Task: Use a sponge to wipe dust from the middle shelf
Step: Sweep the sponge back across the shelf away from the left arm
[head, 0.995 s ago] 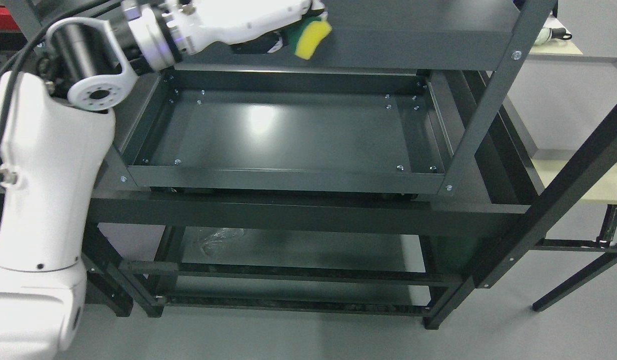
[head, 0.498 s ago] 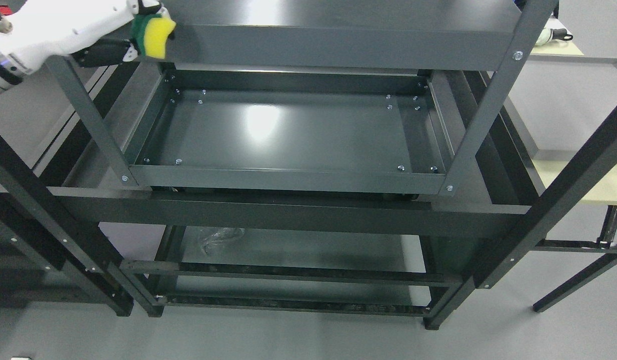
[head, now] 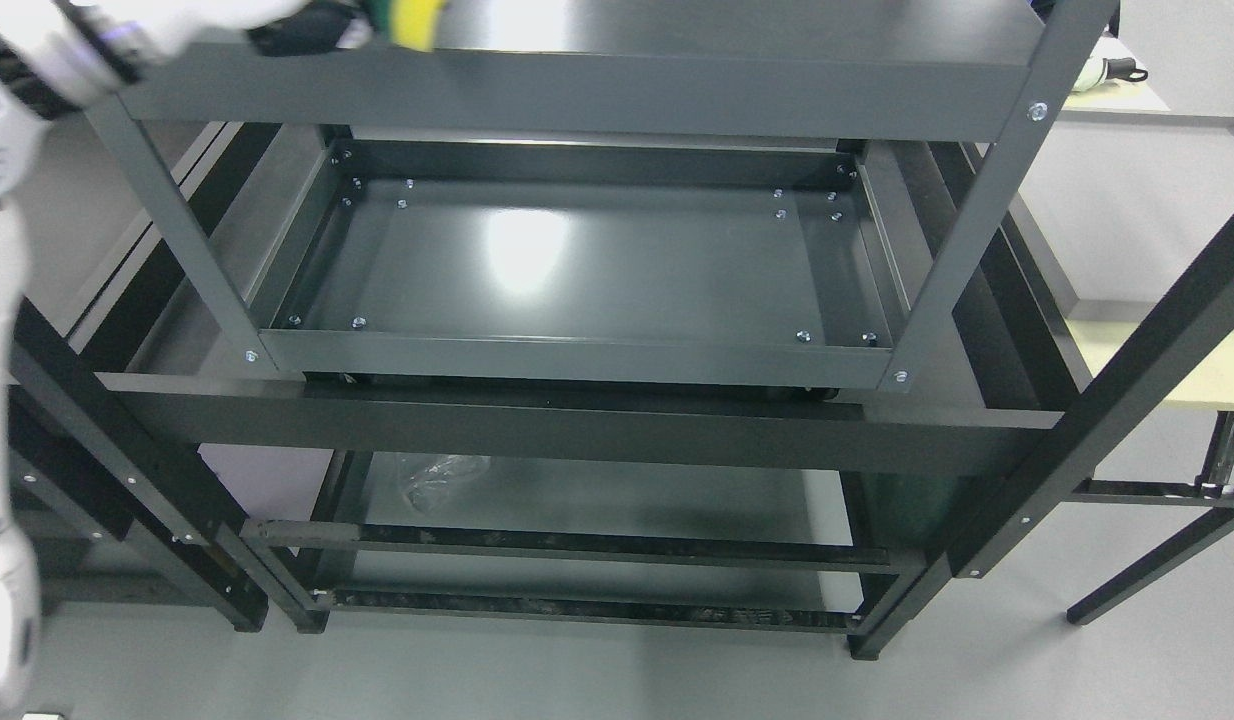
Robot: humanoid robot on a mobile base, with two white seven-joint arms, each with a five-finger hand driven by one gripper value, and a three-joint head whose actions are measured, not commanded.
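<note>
My left hand sits at the left, up at the top edge of my view, blurred and mostly cut off. It is closed around the sponge; only the yellow foam and a strip of its green pad show, just above the front rail of the top shelf. The rest of the left arm runs down the left edge of the picture as a white blur. I cannot see my right arm at all.

The middle shelf lies below, a dark metal tray with a raised rim, small screws in its corners and a bright glare patch left of its centre. The sponge is well apart from it, higher up and towards its left side. On the bottom shelf I see a crumpled piece of clear plastic near the left side. To the right stands a pale tabletop with a grey frame.
</note>
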